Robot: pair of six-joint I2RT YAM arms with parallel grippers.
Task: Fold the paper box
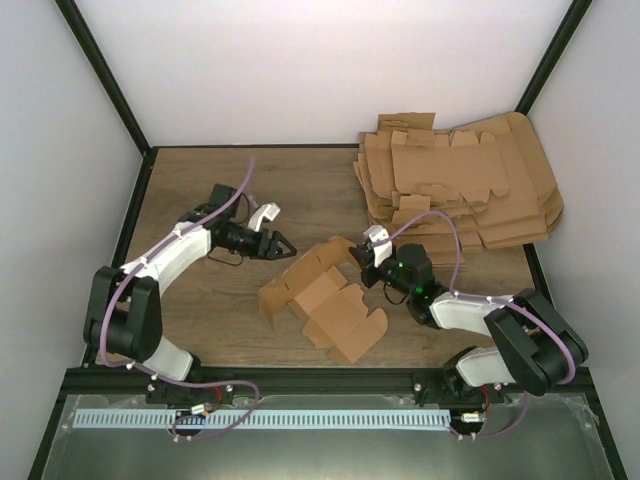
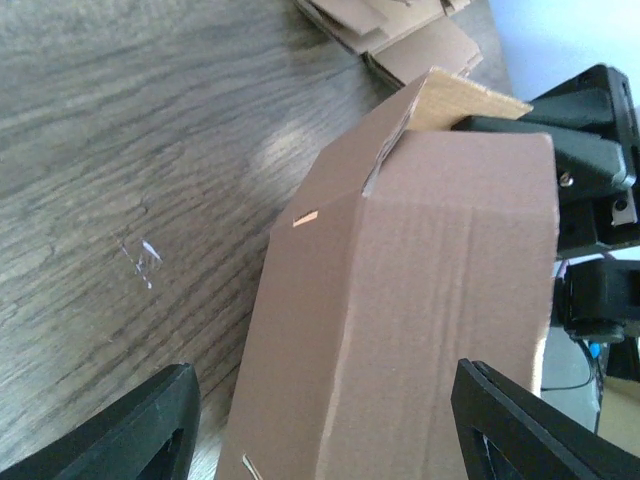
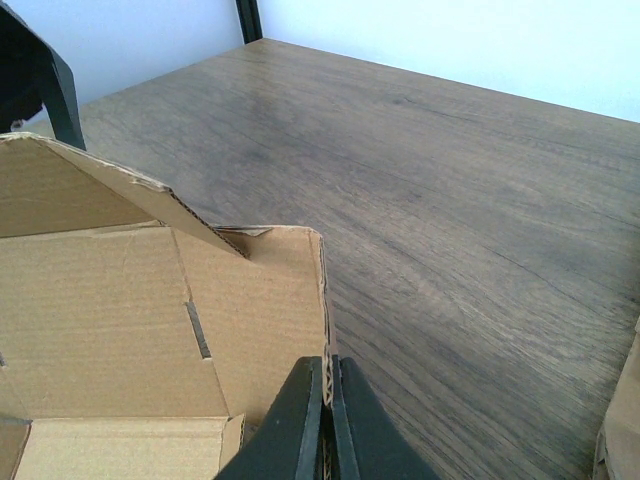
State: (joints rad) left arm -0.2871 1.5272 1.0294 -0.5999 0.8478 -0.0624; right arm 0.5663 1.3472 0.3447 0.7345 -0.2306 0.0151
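The paper box is a brown cardboard sheet, partly folded, lying in the middle of the table with some panels raised. My right gripper is shut on the edge of one upright panel; its fingertips pinch the corrugated edge. My left gripper is open, just left of the box's raised far wall. In the left wrist view the box's outer wall fills the space between the two spread fingers.
A pile of flat brown cardboard sheets lies at the back right, and its edge shows in the left wrist view. Black frame posts stand at the back corners. Bare wooden table lies left of the box.
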